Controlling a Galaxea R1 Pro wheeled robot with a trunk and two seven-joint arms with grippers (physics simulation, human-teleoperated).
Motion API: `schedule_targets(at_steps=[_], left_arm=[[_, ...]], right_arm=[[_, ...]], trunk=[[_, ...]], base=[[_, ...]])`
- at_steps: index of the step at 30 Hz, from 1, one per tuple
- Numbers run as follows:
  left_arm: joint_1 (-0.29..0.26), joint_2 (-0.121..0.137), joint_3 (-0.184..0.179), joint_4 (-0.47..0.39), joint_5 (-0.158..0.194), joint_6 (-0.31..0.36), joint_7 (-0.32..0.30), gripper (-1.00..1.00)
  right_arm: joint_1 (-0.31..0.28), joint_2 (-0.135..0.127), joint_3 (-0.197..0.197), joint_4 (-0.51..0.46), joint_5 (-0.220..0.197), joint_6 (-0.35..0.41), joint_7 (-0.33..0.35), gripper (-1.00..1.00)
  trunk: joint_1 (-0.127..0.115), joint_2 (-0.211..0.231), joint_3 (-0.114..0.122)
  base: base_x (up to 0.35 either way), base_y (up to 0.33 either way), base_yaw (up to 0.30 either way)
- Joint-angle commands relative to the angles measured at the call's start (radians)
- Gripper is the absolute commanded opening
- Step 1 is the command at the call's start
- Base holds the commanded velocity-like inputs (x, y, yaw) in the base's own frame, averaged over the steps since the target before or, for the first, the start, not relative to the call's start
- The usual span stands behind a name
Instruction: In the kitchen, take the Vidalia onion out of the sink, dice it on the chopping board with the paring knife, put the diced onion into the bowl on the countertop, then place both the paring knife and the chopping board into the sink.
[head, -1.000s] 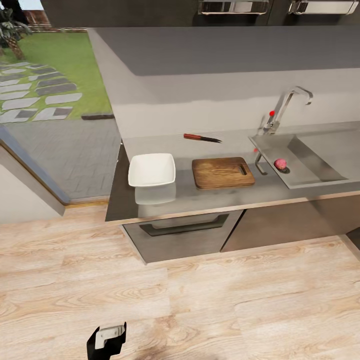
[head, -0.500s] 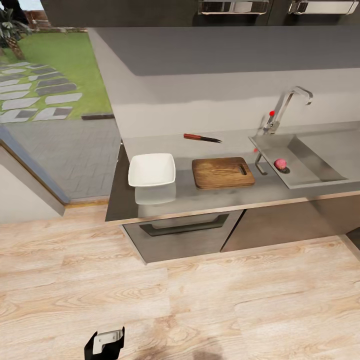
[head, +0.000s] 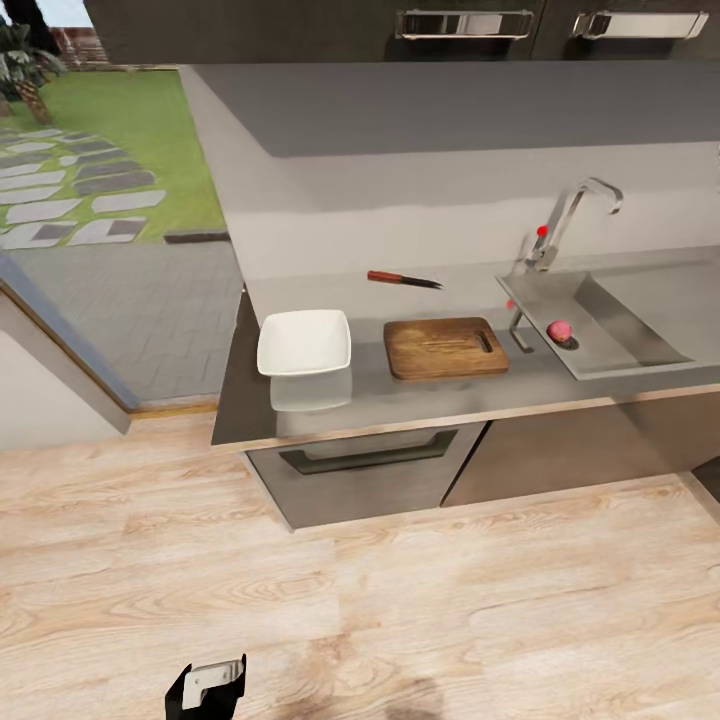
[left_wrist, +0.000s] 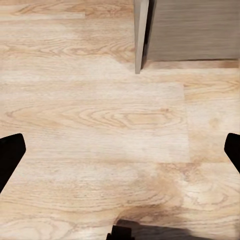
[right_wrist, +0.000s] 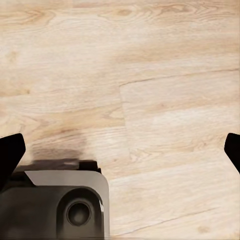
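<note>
- The Vidalia onion (head: 559, 329), a small round pinkish-red bulb, sits in the grey steel sink (head: 640, 340), right by the round drain. Nothing holds it.
- The brown wooden chopping board (head: 445, 347) lies flat on the dark grey shiny countertop (head: 400, 395), just beside the sink. Its slot hole is at the end near the sink.
- The small red-handled paring knife (head: 402, 279) lies behind the board, near the wall, apart from the board.
- The white square bowl (head: 304, 342) stands on the countertop on the other side of the board from the sink.
- Since a second ago the whole picture has slid only a tiny bit, so the robot's head has moved a little. The onion, board, knife and bowl have not moved.
- The left gripper (head: 208, 688) has dropped lower in the head view. It hangs over the pale wooden floor (head: 450, 600), well away from the countertop.
- In the left wrist view its two dark fingers (left_wrist: 10, 155) are spread wide with only floor between them.
- In the right wrist view the right gripper (right_wrist: 120, 152) is also spread wide over the floor, with nothing in it.
- I think the robot is not close enough yet. No step of the task is done, and the onion must come out of the sink first.
</note>
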Motion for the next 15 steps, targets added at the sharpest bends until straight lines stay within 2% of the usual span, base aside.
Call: schedule_targets(at_steps=[1,15], left_arm=[[-0.002,0.001,0.007,0.004,-0.01,-0.006,0.004,1.0],[-0.002,0.0,0.007,0.004,-0.01,-0.005,0.006,1.0]], right_arm=[[0.0,0.0,0.002,0.002,0.001,-0.003,-0.004,1.0],[-0.001,0.001,0.002,0.021,0.001,-0.005,-0.005,1.0]], trunk=[[0.001,-0.002,-0.001],[0.001,-0.002,-0.001]], base=[[0.0,0.0,0.0],[0.0,0.0,0.0]])
